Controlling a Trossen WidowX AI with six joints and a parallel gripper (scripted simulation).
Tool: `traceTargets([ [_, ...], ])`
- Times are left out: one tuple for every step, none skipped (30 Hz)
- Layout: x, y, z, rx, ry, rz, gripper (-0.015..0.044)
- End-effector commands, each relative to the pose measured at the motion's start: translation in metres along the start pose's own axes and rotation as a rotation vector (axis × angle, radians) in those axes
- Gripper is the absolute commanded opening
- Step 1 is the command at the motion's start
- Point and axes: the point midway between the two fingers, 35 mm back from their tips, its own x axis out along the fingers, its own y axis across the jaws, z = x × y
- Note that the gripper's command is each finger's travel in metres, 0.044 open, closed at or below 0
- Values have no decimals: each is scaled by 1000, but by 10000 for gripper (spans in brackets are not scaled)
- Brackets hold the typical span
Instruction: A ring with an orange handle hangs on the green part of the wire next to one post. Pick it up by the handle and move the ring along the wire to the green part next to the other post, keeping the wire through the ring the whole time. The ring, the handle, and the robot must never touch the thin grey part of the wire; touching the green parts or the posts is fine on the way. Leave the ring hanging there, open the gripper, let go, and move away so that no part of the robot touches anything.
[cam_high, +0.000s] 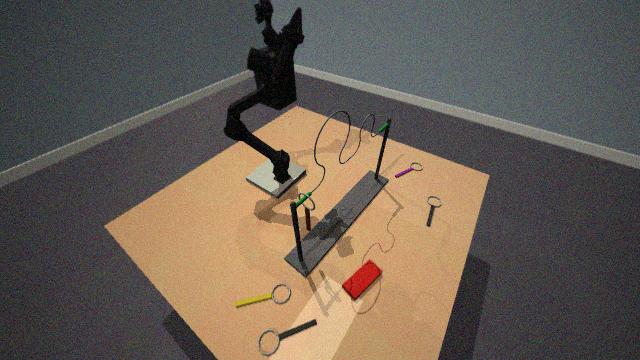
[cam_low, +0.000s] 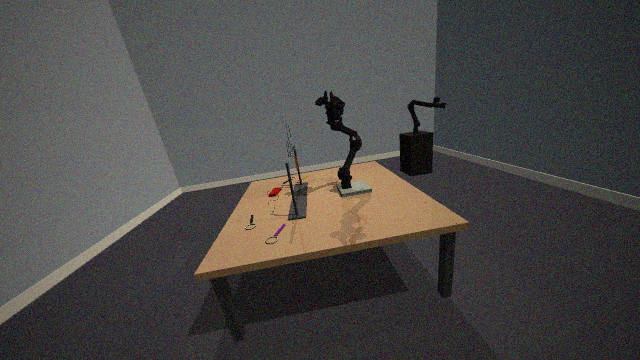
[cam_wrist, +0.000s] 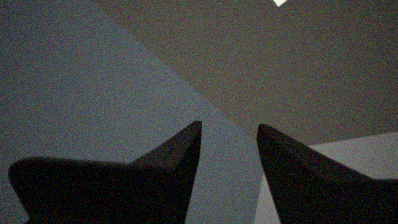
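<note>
The ring (cam_high: 314, 204) hangs around the green part (cam_high: 303, 199) of the wire beside the near post (cam_high: 296, 230) in the top view. Its orange handle (cam_high: 307, 219) (cam_low: 296, 161) points down and looks brownish in the dim light. The thin grey wire (cam_high: 342, 111) loops up and down to the other green part (cam_high: 384, 128) beside the far post (cam_high: 382, 152). My gripper (cam_low: 328, 93) (cam_wrist: 229, 129) is partly open and empty. It points upward, high above the table and away from the ring and wire. In the top view its fingertips are hard to tell from the background.
Loose rings with yellow (cam_high: 254, 301), black (cam_high: 298, 329), purple (cam_high: 404, 173) and dark (cam_high: 430, 216) handles lie on the table. A red block (cam_high: 362, 280) lies beside the wire's dark base (cam_high: 350, 206). Another arm stands on a black box (cam_low: 416, 152) behind.
</note>
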Motion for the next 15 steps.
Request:
traceTargets([
  [-3,-17,-31,-74,88,-47,160],
  [-5,-22,-38,-96,111,-63,160],
  [-7,-28,-45,-119,134,-79,160],
  [-10,-34,-51,-142,156,-96,160],
  [-13,-41,-58,-164,179,-113,160],
  [-16,-47,-64,-186,202,-130,160],
  [-19,-54,-70,-208,224,-148,160],
  [-23,-61,-76,-229,247,-166,160],
  [-27,-68,-81,-251,269,-184,160],
  [-31,-75,-86,-272,292,-202,160],
  [-35,-83,-91,-293,314,-221,160],
  [-40,-90,-96,-313,336,-240,160],
  [-45,-98,-100,-334,358,-259,160],
  [-51,-106,-104,-354,380,-279,160],
  [-56,-114,-107,-374,402,-299,160],
])
